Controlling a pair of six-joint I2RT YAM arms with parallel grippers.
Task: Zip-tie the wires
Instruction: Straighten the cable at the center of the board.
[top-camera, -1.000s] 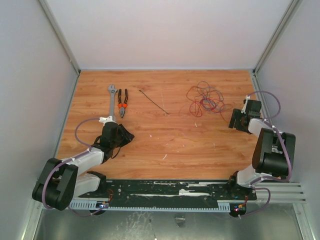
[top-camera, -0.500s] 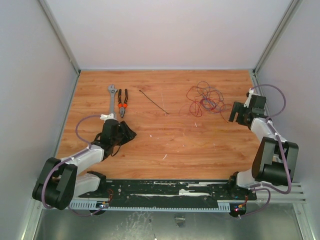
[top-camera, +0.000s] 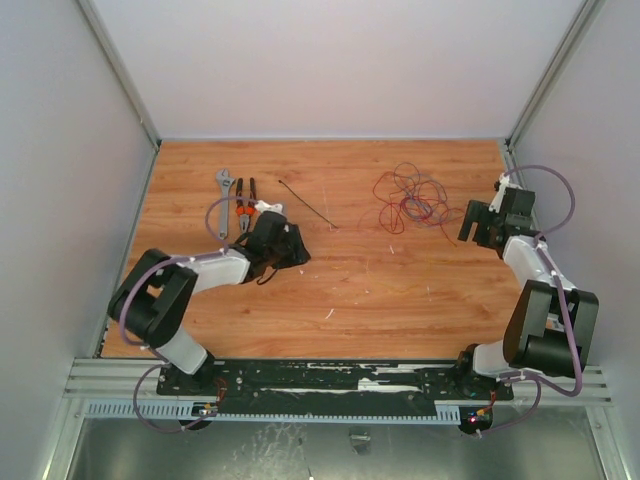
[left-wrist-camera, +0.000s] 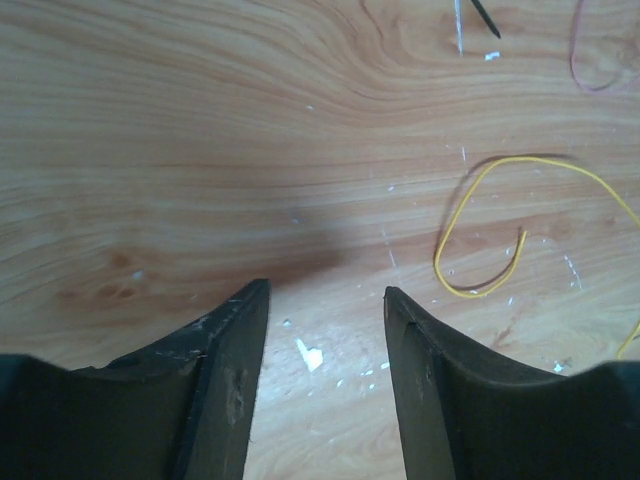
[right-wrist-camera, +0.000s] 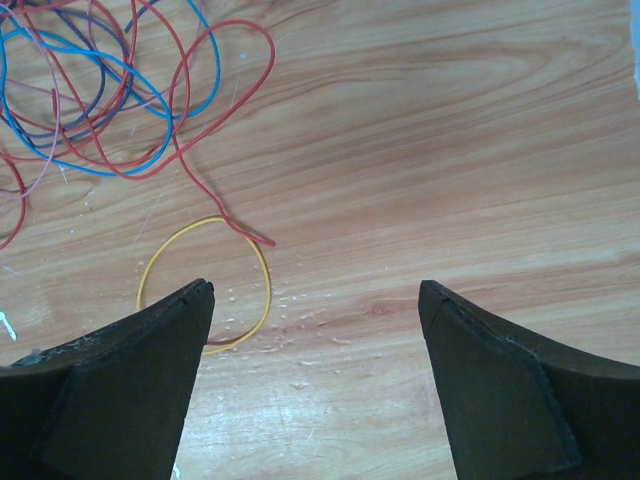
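Observation:
The wires (top-camera: 410, 198) lie in a loose red and maroon tangle at the back right of the wooden table. In the right wrist view their red, blue and purple loops (right-wrist-camera: 95, 90) fill the upper left, with a yellow loop (right-wrist-camera: 200, 222) nearest the left finger. My right gripper (top-camera: 465, 228) (right-wrist-camera: 315, 290) stands open and empty just right of the tangle. The zip tie (top-camera: 308, 204), a thin dark strip, lies diagonally at mid-back. My left gripper (top-camera: 298, 255) (left-wrist-camera: 327, 290) is open and empty, in front of the zip tie. Ahead of it lies a yellow wire (left-wrist-camera: 470, 294).
A grey wrench (top-camera: 226, 200) and orange-handled pliers (top-camera: 245, 205) lie side by side at the back left, just behind my left arm. White walls enclose the table on three sides. Small white specks (left-wrist-camera: 309, 354) dot the wood.
My left arm has swung forward and right, from near the wrench handle to beside the pliers, and its jaws opened wider. The right gripper shifted slightly toward the back and opened wider.

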